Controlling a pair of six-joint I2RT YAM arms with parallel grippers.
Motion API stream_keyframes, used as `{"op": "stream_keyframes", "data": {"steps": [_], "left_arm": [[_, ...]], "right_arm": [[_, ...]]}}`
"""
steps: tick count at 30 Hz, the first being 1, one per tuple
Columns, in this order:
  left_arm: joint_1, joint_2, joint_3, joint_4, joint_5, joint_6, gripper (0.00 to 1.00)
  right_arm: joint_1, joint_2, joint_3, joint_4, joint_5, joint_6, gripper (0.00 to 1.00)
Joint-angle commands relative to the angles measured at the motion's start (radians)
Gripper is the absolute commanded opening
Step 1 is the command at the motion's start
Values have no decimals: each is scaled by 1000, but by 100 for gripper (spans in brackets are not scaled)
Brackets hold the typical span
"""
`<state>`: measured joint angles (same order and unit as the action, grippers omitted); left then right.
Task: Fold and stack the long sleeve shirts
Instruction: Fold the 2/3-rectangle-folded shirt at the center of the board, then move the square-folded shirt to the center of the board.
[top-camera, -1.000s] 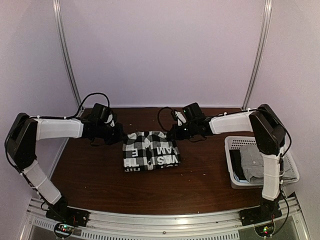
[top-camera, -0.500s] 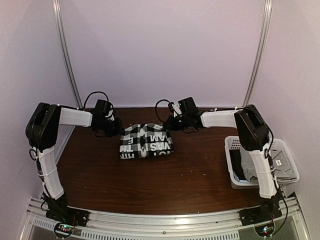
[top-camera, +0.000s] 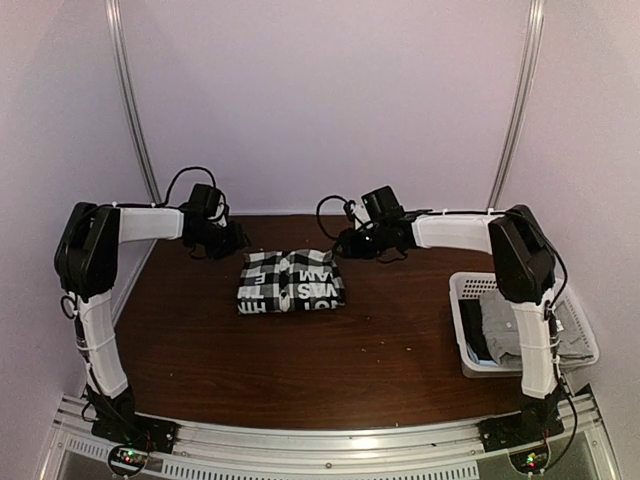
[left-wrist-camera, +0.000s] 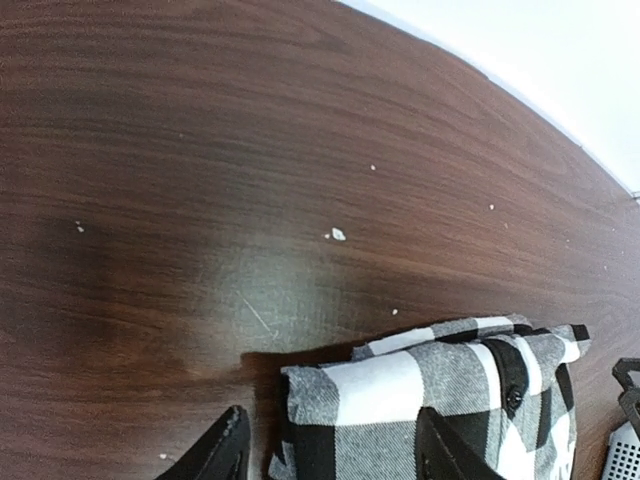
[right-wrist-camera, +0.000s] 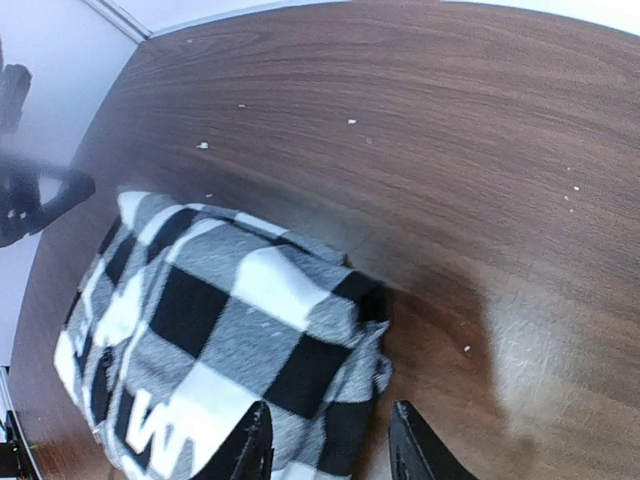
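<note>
Checked shirt (top-camera: 292, 281) lies folded into a compact rectangle at the far middle of the dark wood table (top-camera: 300, 370) in the top view, with white lettering across its black-and-white squares. The left gripper (top-camera: 235, 240) is just beside its far left corner and the right gripper (top-camera: 345, 243) just beside its far right corner. A grey shirt (top-camera: 505, 325) lies crumpled in the white lattice basket (top-camera: 460, 300) at the right edge. The first fold looks done, so the next move likely calls for more handling of the checked shirt.

In the left wrist view, the fingers (left-wrist-camera: 232, 450) stand apart and hold nothing. The shirt's soft woven corner, its layered edges showing, lies between and below them.

In the right wrist view, the fingers (right-wrist-camera: 255, 445) are likewise parted and empty over a plump, rounded fold of limp, flannel-like cloth.
</note>
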<state>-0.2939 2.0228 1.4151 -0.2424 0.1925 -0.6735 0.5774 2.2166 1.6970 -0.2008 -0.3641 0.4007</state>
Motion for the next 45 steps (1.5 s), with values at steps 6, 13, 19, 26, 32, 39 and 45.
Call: {"op": "stream_keyframes", "data": {"steps": [6,13,19,26,32,39,45], "left_arm": [[-62,-226,-126,-16,-22,10,52],[-139,-174,-228,142,130,-56,40],[-172,-70,-253,198,179,-90,36],[-220,-105,-326,187,150,-128,35],[-289,-227,-446,168,110,-182,35],[-316,-408,-529,89,40,-188,36],[-340,-497,-549,35,108,-159,35]], "right_arm": [[163,-183,-164,30,14,-2,33],[182,-77,-172,50,30,10,30],[181,-44,-249,60,64,5,29],[201,-113,-369,80,48,1,29],[263,-247,-481,54,22,-2,30],[271,-380,-485,-52,94,-4,33],[270,-380,-386,-55,125,6,33]]}}
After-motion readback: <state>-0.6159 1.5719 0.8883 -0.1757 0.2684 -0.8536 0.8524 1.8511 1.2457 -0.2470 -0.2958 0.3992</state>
